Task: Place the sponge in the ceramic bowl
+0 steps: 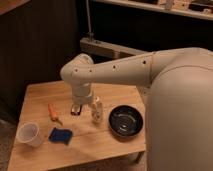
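My gripper (86,110): hangs over the middle of the wooden table (107,95), pointing down from my bent white arm (112,72), between the orange carrot-shaped item and the ceramic bowl.
My fingers (96,113): spread apart, released, with nothing between them; I grasp no object.
Sponge (60,135): a flat deep-blue pad lying on the table near its front edge, in front of my gripper and to its left in the picture, apart from it and untouched.
Ceramic bowl (126,121): round, glossy black, standing upright on the table to the right of my gripper in the picture, near the table's right end; its inside shows only reflections. The sponge is not in it.
Plastic cup (28,134): translucent and whitish, upright, just beside the sponge on the far side from the bowl.
Orange carrot-shaped item (53,112): lies flat on the wood behind the sponge, beside my gripper but not touching it.
My body (182,115): a large white shell filling the right of the view.
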Robot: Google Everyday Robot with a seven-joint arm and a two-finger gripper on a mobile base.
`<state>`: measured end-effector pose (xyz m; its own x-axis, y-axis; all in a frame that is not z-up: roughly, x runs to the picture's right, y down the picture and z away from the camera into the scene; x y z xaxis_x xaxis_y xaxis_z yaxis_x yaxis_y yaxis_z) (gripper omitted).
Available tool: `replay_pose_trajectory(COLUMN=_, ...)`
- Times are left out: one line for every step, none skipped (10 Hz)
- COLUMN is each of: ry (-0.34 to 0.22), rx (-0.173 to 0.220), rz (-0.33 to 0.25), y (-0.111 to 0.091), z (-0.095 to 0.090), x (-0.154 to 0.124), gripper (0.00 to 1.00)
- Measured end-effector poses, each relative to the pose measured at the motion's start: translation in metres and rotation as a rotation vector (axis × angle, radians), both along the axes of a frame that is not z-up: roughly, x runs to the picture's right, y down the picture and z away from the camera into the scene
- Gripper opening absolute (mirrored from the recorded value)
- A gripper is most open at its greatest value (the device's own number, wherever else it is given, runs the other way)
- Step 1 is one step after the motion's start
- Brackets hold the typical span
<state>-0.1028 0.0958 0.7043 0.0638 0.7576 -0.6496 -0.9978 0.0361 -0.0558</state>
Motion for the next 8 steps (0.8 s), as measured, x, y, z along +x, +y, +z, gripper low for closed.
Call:
replay_pose_trajectory(ry=0.0, rx=0.0, rz=0.0, y=0.0001, z=0.0001, x=0.0, gripper=0.65)
replay_pose_trajectory(ry=0.001, rx=-0.002, rz=0.0, y=0.001, z=0.0008, x=0.0001, gripper=0.65)
replay_pose_trajectory(ry=0.0, rx=-0.002, rz=0.0, y=0.001, z=0.0007, x=0.0, gripper=0.65)
replay_pose_trajectory(ry=0.001, rx=-0.002, rz=0.0, y=0.0009, z=0.0009, x=0.0002, gripper=0.65)
replay_pose_trajectory(ry=0.0, rx=-0.002, rz=0.0, y=0.0009, z=0.0007, x=0.0, gripper=0.65)
replay_pose_trajectory(ry=0.001, rx=-0.002, rz=0.0, y=0.0007, z=0.0007, x=0.0001, gripper=0.65)
replay_pose_trajectory(ry=0.0, rx=-0.002, rz=0.0, y=0.0008, z=0.0006, x=0.0, gripper=0.65)
replay_pose_trajectory(ry=-0.01, rx=0.001, rz=-0.009, y=0.001, z=-0.0007, x=-0.0001, gripper=0.65)
